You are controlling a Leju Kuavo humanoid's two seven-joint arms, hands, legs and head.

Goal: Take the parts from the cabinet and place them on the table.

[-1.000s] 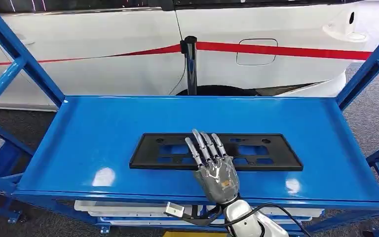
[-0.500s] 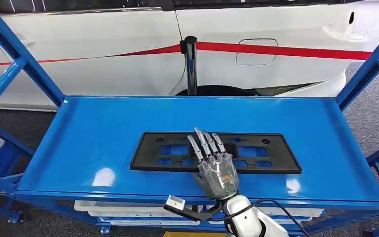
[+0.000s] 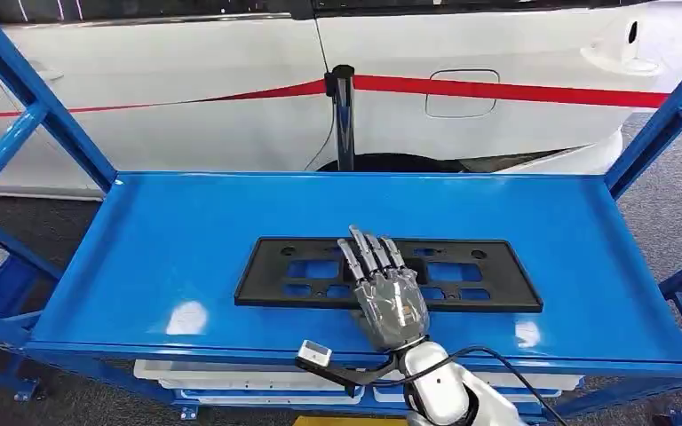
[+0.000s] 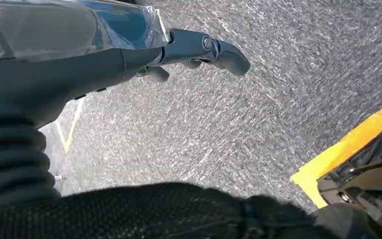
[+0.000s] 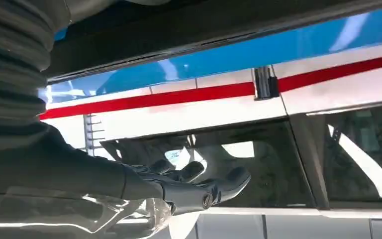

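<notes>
A flat black plastic plate (image 3: 471, 275) with rectangular cut-outs lies lengthwise on the blue cabinet shelf (image 3: 186, 231), near its front edge. My right hand (image 3: 384, 288) comes in over the front edge and is held above the plate's middle, fingers stretched out and slightly apart, gripping nothing. In the right wrist view the same hand (image 5: 179, 186) shows straight dark fingers, with the black plate (image 5: 204, 25) and the blue shelf close by. My left hand (image 4: 129, 55) hangs over grey carpet, its fingers extended and holding nothing.
Slanted blue frame posts (image 3: 35, 115) flank the shelf on both sides. Behind it stands a black barrier post (image 3: 344, 115) with a red belt, in front of a white car. White trays (image 3: 231, 377) sit on the level below. A yellow floor line (image 4: 348, 144) runs near my left hand.
My right hand has edged slightly farther over the plate and is flatter. The plate has barely shifted.
</notes>
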